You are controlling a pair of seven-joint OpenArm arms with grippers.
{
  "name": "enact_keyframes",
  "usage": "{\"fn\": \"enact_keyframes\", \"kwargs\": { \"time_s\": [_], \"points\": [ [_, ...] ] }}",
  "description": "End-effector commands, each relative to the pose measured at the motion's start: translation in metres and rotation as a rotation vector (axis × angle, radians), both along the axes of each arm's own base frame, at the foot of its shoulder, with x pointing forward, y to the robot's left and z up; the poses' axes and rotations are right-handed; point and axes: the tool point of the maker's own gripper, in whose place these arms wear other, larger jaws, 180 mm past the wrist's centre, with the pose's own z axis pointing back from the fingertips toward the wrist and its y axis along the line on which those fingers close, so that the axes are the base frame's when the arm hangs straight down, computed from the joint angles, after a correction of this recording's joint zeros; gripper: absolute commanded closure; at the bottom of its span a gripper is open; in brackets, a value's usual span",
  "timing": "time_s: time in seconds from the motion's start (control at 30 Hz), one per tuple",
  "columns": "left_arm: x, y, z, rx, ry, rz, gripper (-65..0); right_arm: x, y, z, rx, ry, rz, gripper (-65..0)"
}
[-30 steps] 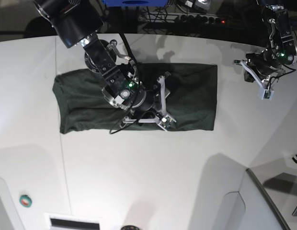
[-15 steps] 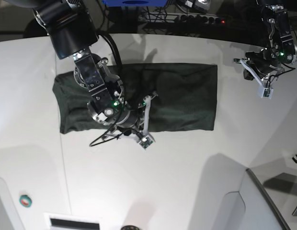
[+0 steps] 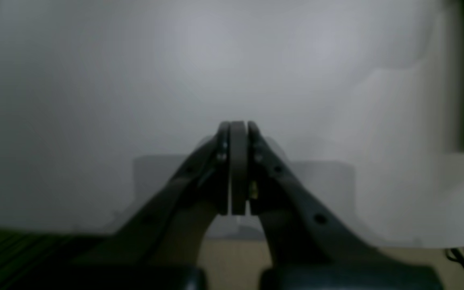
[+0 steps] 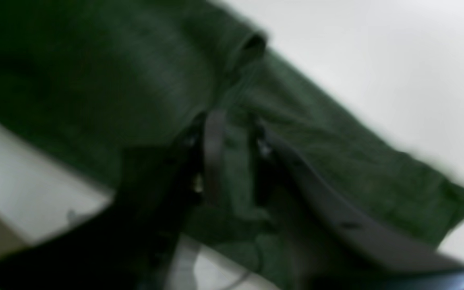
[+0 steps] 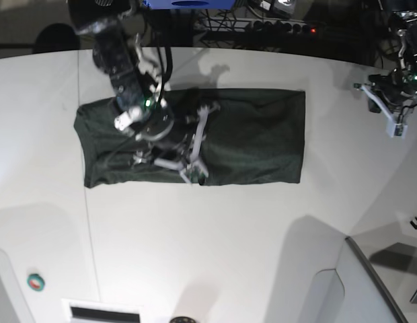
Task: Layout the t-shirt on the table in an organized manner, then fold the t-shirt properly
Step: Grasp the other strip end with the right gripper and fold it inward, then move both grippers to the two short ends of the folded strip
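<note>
The dark green t-shirt (image 5: 255,138) lies on the white table (image 5: 215,249) as a long flat rectangle, running left to right. My right gripper (image 5: 195,148) hangs over the shirt's middle-left, near its front edge. In the blurred right wrist view its fingers (image 4: 212,133) stand a little apart, and the t-shirt (image 4: 336,153) shows in the gap of the right gripper (image 4: 236,121). I see no fabric lifted. My left gripper (image 5: 390,108) is off the shirt at the far right. The left wrist view shows the left gripper (image 3: 238,129) shut on nothing over bare table (image 3: 95,80).
A thin dark seam (image 5: 88,229) runs down the table's left side. A green round button (image 5: 35,281) and a slotted panel (image 5: 104,313) sit at the front left. A grey raised panel (image 5: 376,282) fills the front right. Cables and a power strip (image 5: 276,27) lie behind the table.
My right arm has swung back from the shirt's front edge to over its middle-left, and its fingers closed briefly then parted. The left arm drifted right. The shirt's outline is unchanged.
</note>
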Motion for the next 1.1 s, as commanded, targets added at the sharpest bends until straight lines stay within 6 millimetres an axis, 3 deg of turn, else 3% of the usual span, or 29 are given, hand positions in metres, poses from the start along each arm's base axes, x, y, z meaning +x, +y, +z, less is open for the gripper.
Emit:
{"fn": "enact_keyframes", "kwargs": {
  "time_s": [0.0, 0.07, 0.17, 0.37, 0.67, 0.77, 0.8, 0.87, 0.93, 1.0, 1.07],
  "points": [
    [0.005, 0.014, 0.011, 0.022, -0.038, 0.007, 0.0, -0.003, 0.018, 0.015, 0.064, -0.033, 0.017, -20.6],
    [0.001, 0.031, 0.016, 0.045, -0.058, 0.026, 0.0, -0.022, 0.033, 0.013, 0.08, -0.013, 0.057, -25.5],
    [-0.003, 0.043, 0.016, 0.052, -0.066, 0.046, 0.0, -0.035, 0.044, 0.0, 0.069, 0.028, 0.1, -25.7],
    [-0.009, 0.043, 0.008, 0.04, -0.051, 0.053, 0.0, -0.033, 0.056, -0.013, 0.163, 0.049, 0.097, -25.5],
    [-0.007, 0.042, 0.009, 0.041, -0.056, 0.051, 0.0, -0.023, 0.021, -0.062, 0.184, 0.216, -0.052, -25.5],
    [-0.004, 0.042, 0.01, 0.041, -0.063, 0.05, 0.0, -0.015, 0.015, -0.046, 0.222, 0.181, -0.083, -25.5],
    [-0.004, 0.042, 0.011, 0.041, -0.065, 0.05, 0.0, -0.014, 0.005, -0.036, 0.213, 0.155, -0.091, -25.5],
    [-0.002, 0.04, 0.01, 0.038, -0.065, 0.047, 0.0, 0.001, -0.013, 0.005, 0.217, 0.059, -0.124, -26.4],
    [-0.001, 0.03, 0.004, 0.03, -0.048, 0.014, 0.0, 0.017, -0.047, 0.04, 0.194, -0.016, -0.201, -27.5],
    [0.006, 0.019, 0.001, 0.019, -0.045, -0.018, 0.0, 0.037, -0.099, 0.059, 0.149, -0.041, -0.333, -35.6],
    [0.014, 0.012, 0.0, 0.01, -0.051, -0.038, 0.0, 0.049, -0.138, 0.058, 0.15, 0.005, -0.447, -43.4]
  ]
}}
